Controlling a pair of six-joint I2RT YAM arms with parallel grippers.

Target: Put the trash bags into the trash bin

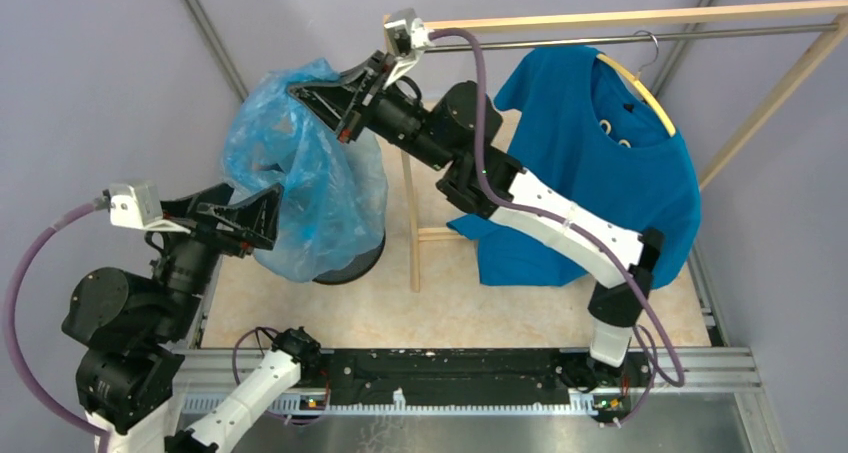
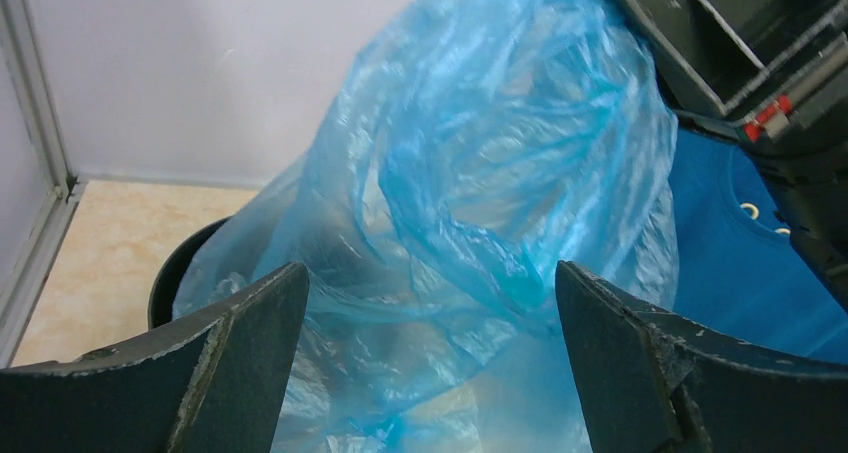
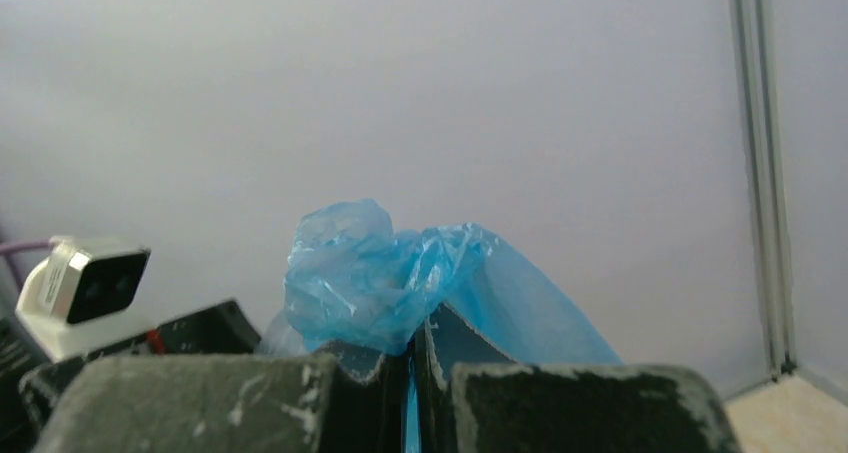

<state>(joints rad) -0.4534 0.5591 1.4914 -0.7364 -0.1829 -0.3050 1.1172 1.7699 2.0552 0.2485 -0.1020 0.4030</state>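
Blue trash bag (image 1: 310, 188) hangs pinched in right hand (image 1: 301, 94) over trash bin (image 1: 358, 261).

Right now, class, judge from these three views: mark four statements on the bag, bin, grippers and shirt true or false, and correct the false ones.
1. The right gripper is shut on the bag. True.
2. The left gripper is shut on the bag too. False: its jaws stand wide open, facing the bag.
3. The bag lies wholly inside the bin. False: most of it is held up above the bin and drapes over it.
4. The shirt hangs on a hanger from the rail. True.
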